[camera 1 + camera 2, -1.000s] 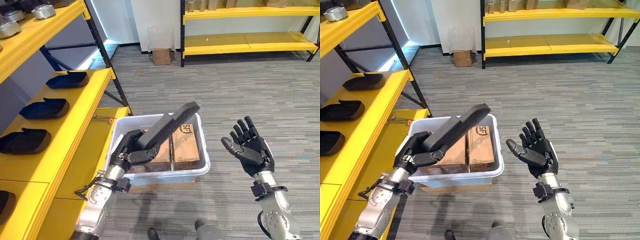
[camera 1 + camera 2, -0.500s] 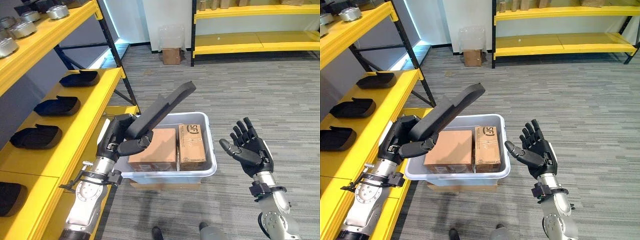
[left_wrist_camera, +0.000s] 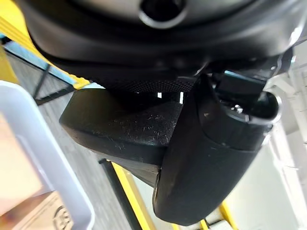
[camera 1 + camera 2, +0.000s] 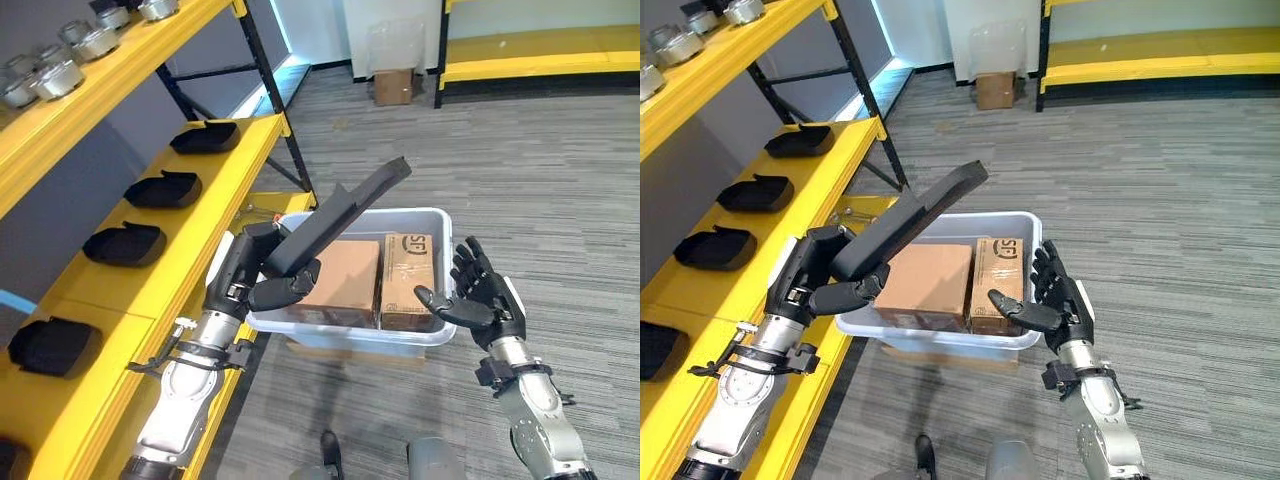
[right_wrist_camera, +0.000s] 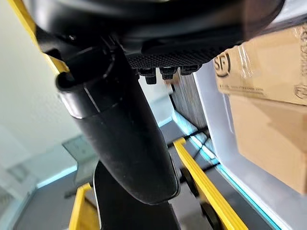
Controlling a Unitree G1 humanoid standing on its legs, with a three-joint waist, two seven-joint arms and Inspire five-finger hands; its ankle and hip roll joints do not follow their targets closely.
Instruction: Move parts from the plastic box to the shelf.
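Observation:
My left hand [image 4: 262, 275] is shut on the lower end of a long dark part [image 4: 345, 212]. The part slants upward over the left side of the white plastic box [image 4: 418, 338]. The left wrist view has my thumb [image 3: 211, 158] wrapped over the same dark part [image 3: 120, 129]. Two cardboard cartons [image 4: 345, 280] lie in the box. My right hand [image 4: 482, 303] is open with spread fingers at the box's right front corner and holds nothing. The yellow shelf [image 4: 225, 190] runs along the left.
Several black moulded parts [image 4: 162, 187] lie in a row on the yellow shelf's middle level. Round metal parts [image 4: 60, 75] sit on the level above. A small cardboard box [image 4: 393, 85] stands on the grey floor by a far yellow shelf [image 4: 540, 40].
The camera has swung towards the shelf. My left hand has lifted the dark part clear of the box's rim. My right hand now stands close to the box's right front corner.

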